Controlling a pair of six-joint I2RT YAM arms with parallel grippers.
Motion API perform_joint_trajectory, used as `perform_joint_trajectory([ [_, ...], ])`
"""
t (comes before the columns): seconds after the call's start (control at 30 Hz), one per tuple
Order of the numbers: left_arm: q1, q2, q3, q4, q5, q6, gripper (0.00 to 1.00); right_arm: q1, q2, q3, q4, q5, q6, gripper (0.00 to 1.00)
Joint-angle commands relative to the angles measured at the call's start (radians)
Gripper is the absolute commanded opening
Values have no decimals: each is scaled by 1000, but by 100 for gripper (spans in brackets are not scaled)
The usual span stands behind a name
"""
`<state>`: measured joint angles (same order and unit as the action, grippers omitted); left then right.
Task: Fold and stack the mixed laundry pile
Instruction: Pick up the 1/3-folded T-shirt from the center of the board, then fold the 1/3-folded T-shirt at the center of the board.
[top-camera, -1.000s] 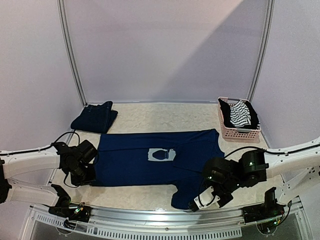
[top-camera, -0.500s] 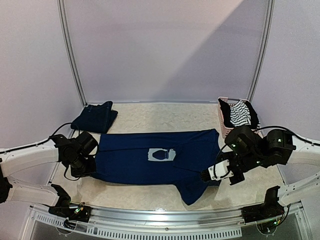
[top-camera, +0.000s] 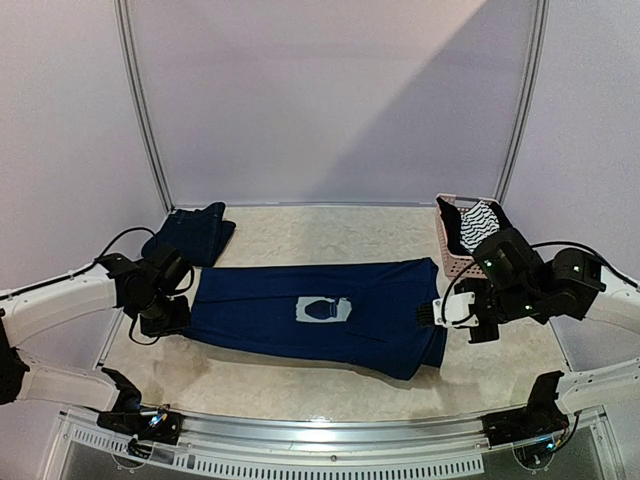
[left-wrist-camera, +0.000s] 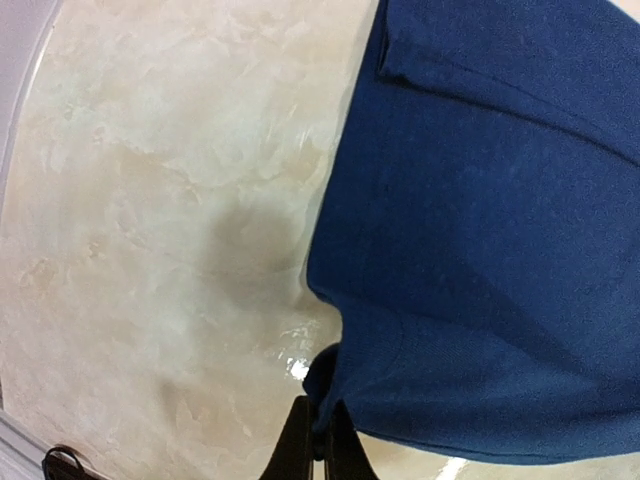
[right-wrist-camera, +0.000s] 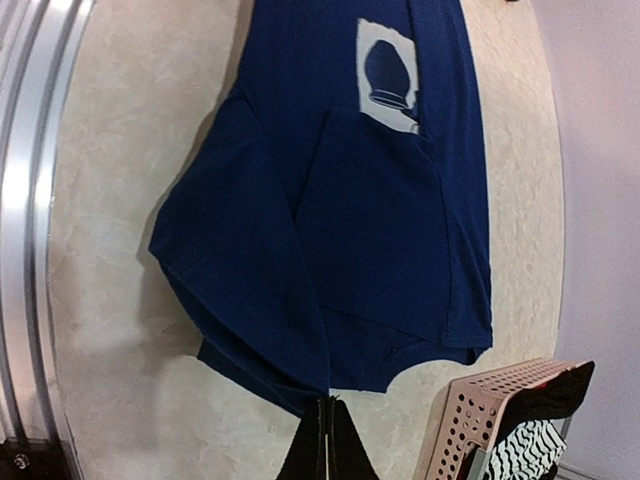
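Shirt (top-camera: 320, 315) spread mid-desk (top-camera: 300, 230), lengthwise fold partly made. Its ends are gripped by clenched left pincer (left-wrist-camera: 320, 445) and right pincer (right-wrist-camera: 325, 425). Denim (top-camera: 190, 233) lies folded behind shirt. Striped piece (top-camera: 482, 225), judged unfolded, lies in basket (top-camera: 470, 268) beside shirt.

The top view looks down from behind the arm bases over the whole counter (top-camera: 320, 230) to the far wall; the left wrist view sits close above the left edge of the navy T-shirt (left-wrist-camera: 500, 250); the right wrist view, farther off, faces left, sharing the pale print (right-wrist-camera: 385, 105) with the top.
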<state>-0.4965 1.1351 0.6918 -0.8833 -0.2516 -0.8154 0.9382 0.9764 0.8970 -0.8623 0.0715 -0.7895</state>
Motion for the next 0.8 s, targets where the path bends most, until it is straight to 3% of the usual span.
perform_joint_trajectory([
  [0.0, 35, 40, 40, 44, -26, 52, 0, -76, -7, 19, 87, 32, 4, 0],
  [0.77, 103, 261, 137, 223, 3, 156, 0, -321, 194, 91, 424, 152, 62, 0],
])
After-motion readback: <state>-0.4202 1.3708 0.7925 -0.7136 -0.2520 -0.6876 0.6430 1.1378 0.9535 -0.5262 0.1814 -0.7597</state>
